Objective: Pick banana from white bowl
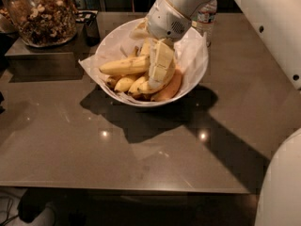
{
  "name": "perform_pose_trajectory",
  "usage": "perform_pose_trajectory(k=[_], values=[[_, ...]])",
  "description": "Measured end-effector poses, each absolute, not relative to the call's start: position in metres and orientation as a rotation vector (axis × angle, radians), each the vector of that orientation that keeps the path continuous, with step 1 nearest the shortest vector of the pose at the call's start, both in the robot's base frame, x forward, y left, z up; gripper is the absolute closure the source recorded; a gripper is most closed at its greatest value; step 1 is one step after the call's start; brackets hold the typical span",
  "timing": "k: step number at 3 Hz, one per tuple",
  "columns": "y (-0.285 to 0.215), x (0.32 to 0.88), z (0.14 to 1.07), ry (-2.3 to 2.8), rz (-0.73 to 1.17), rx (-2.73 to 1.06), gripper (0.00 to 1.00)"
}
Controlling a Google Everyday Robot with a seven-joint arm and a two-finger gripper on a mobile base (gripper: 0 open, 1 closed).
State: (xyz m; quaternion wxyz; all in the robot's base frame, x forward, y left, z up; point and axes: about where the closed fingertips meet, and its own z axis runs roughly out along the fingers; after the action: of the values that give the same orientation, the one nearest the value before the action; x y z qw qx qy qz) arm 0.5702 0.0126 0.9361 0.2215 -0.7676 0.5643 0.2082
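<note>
**Claw down in the white bowl, among the fruit**

Nearest the camera, well short of the claw and off to its right, a rounded white part of the robot's body [282, 187] filled the lower corner. The grey-brown surface [84, 164] stretched in front of the claw. It carried two small glints of light and a broad dark shadow that spread out from under the bowl.

The white bowl [200, 76] sat on the surface directly beneath the claw. It was lined with crinkled white paper [193, 51] that poked over the rim. The claw [159, 78] reached down inside the bowl, with its pale tip low among the fruit. It was spread fully open.

The banana [123, 66] lay just left of the claw, roughly level, on top of the pile. Its right end ran up to the claw, but contact could not be confirmed. Shorter bananas [126, 84] lay below and left of the claw, on the near side. An orange-tinted curved fruit [169, 89] lay just right of the claw's tip, against the bowl's front wall.

Above the claw sat the white wrist housing [169, 20]. Beyond and right of the claw, a water bottle [206, 18] stood behind the bowl's far rim. Far left of the claw stood a small dark container [91, 28]. Farther left still, a glass jar of nuts [42, 15] stood on a raised dark ledge [33, 55].
</note>
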Motion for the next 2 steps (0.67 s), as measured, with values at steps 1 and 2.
perform_pose_trajectory(k=[1,2], values=[[0.0135,0.5715,0.9319,1.565,0.583,-2.117,0.00],[0.0075,0.5693,0.9248,1.588,0.596,-2.092,0.00]])
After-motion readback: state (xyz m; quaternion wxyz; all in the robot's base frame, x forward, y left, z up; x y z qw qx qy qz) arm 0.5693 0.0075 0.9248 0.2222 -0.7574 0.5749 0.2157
